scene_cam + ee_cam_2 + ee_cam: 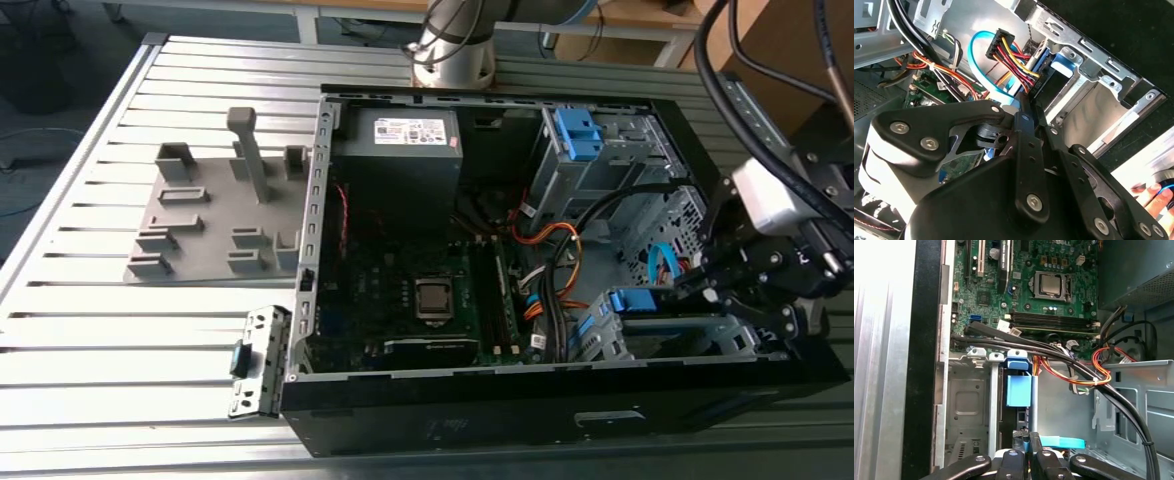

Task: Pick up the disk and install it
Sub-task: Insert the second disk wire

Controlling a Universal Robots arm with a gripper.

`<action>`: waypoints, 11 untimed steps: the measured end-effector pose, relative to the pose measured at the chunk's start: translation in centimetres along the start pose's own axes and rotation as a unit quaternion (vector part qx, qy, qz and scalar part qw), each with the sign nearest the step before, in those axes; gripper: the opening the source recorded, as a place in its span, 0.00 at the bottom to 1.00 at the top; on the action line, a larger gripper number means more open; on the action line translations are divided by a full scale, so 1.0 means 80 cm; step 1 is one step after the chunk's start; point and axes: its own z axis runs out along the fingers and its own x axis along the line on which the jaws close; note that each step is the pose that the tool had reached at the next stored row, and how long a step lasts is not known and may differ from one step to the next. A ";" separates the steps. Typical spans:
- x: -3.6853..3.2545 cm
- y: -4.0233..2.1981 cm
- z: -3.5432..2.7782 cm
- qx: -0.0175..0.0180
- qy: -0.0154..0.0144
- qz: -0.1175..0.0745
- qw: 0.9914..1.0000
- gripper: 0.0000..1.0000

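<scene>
One step seems to be nearly finished: the disk (1018, 390) is no longer loose on the worktop (107, 340). It stands edge-on in a slot of the metal drive cage (968, 405), at the front corner of the open computer case (441, 425), with its bright blue rail frame facing outward. The gripper (1029, 438) is just beside this blue end. Its two thin black fingers (1023, 117) are nearly together but not fully closed, so I judge it is holding something thin. I cannot tell if the disk is fully seated. If it is not, the work that remains calls for a straight push along the slot, without tilting the frame against the cage walls. Several things are crowded around it. A bundle of black cables (1054, 357) passes across the top of the cage, and orange and red wires (1099, 372) hang close by. A light-blue flat cable (976, 60) and a multi-coloured power connector (1001, 42) are near the fingers and could be caught. Further away are the motherboard (400, 290), the grey power supply (396, 140), a bare blue bracket (577, 130) in the other cage, and a grey fixture (214, 220) on the worktop.
</scene>
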 end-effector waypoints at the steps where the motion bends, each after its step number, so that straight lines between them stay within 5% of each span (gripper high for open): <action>1: 0.0003 0.0000 0.0003 0.000 0.000 0.000 1.000 0.16; 11: 0.0037 -0.0001 0.0031 0.000 0.000 0.000 1.000 0.16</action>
